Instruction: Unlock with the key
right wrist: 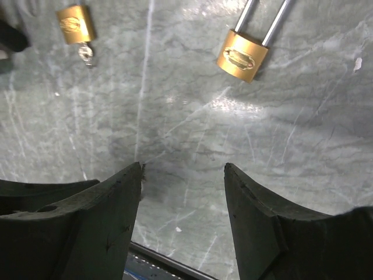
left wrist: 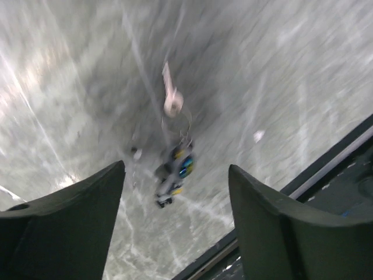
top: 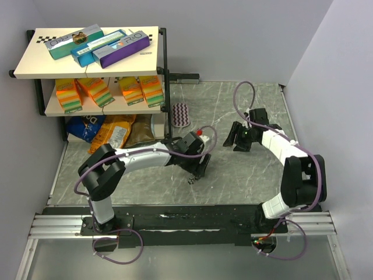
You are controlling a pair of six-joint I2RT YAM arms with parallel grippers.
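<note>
The left gripper (top: 201, 165) is hovering with fingers spread wide, gripping nothing. The key (left wrist: 176, 166) is lying, blurred, on the table (top: 239, 186) below them, near its front edge. The right gripper (right wrist: 183, 169) is hanging open and empty, with a small brass padlock (right wrist: 76, 24) and a long-shackled padlock (right wrist: 243, 55) lying beyond it.

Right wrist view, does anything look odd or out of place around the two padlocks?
Only one thing: the upper-left padlock has what looks like a small silver key sticking out of its base, while the long-shackled padlock has none. Both lie flat on the table; nothing looks damaged.
</note>
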